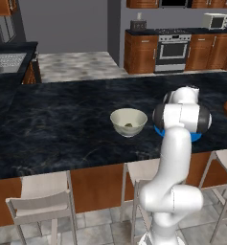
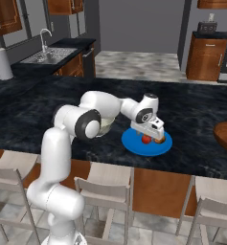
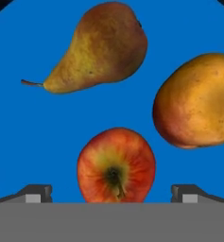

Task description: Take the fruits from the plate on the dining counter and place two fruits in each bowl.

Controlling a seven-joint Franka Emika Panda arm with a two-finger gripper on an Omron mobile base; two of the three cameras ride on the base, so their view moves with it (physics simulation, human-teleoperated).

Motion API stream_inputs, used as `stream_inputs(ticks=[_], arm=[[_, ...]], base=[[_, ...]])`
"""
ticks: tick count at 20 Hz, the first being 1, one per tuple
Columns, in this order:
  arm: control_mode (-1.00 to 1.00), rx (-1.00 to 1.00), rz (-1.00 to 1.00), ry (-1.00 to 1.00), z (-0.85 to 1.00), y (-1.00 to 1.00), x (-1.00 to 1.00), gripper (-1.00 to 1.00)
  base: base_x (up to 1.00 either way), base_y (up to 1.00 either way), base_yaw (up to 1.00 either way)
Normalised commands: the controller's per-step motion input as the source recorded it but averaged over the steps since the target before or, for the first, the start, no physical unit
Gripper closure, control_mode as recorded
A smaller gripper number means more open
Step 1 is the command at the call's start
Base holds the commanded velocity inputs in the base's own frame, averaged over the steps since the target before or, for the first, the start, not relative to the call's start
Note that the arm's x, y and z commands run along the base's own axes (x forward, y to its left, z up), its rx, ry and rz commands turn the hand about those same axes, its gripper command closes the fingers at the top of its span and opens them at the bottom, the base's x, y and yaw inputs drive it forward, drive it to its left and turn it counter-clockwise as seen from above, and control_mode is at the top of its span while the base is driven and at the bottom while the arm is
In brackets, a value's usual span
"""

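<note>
A: Where is the red apple (image 3: 116, 165) from the gripper (image 3: 111, 194)?

B: Straight ahead along the hand, centred between the two wide-spread, empty fingers, stem end facing the camera, on the blue plate (image 3: 19, 137).

A: And the others?

B: The pear (image 3: 104, 47) lies further out, stem pointing left; the orange fruit (image 3: 196, 101) sits out to the right. Something dark, probably the green fruit, rests in the bowl (image 1: 128, 121).

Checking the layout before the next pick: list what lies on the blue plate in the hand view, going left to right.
Pear (its stem tip is leftmost) → red apple, low between the open gripper fingertips → orange fruit at the right edge. All three lie on the blue plate.
</note>
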Motion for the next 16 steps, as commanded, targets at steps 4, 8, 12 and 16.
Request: stream_inputs(ticks=[4, 8, 12, 16], arm=[[-1.00, 0.00, 0.00, 0.00, -0.16, 0.05, 0.02, -1.00], [-1.00, 0.00, 0.00, 0.00, -0.26, 0.00, 0.00, -1.00], [-1.00, 0.00, 0.00, 0.00, -0.15, 0.00, 0.00, -1.00], [-1.00, 0.00, 0.00, 0.00, 0.00, 0.00, 0.00, 1.00]], base=[[0.00, 0.00, 0.00], [0.00, 0.00, 0.00], [0.00, 0.00, 0.00], [0.00, 0.00, 0.00]])
